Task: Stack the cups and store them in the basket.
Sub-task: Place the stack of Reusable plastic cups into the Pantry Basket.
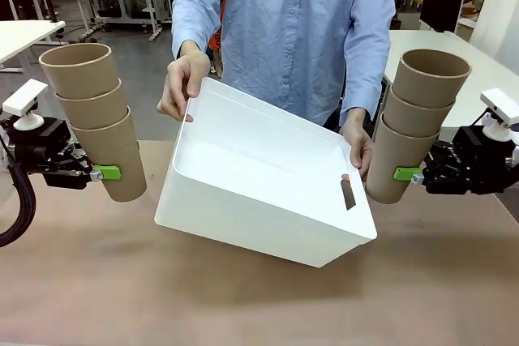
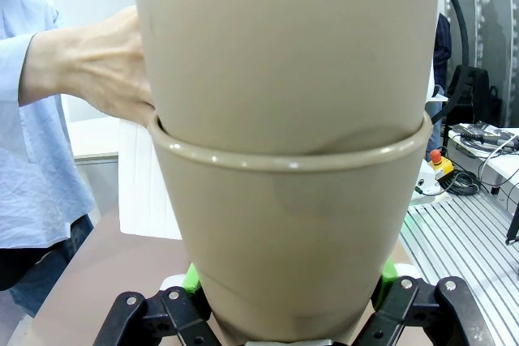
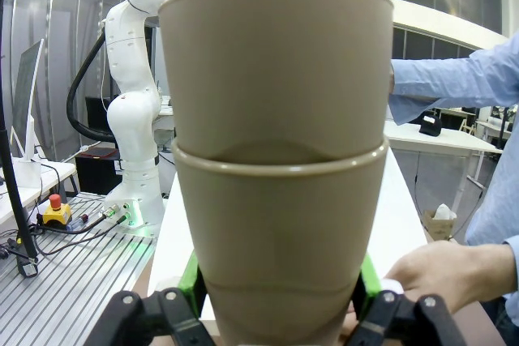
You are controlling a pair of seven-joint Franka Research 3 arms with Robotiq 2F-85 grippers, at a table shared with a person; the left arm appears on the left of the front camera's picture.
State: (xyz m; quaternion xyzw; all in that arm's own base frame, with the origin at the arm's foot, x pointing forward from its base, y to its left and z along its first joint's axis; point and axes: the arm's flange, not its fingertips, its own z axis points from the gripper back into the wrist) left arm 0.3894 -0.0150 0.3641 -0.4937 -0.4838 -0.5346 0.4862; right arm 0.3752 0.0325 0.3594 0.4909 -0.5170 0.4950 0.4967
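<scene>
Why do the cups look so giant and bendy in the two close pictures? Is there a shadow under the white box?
Left wrist view: the left cup stack sits right up against the wide-angle lens, so it looms and its rim bows. Right wrist view: same for the right cup stack. Front view: yes, the tilted basket throws a soft shadow on the table.

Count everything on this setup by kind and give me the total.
Cups: 6, with 3 nested in the left stack and 3 in the right stack
Basket: 1
Total: 7
</scene>
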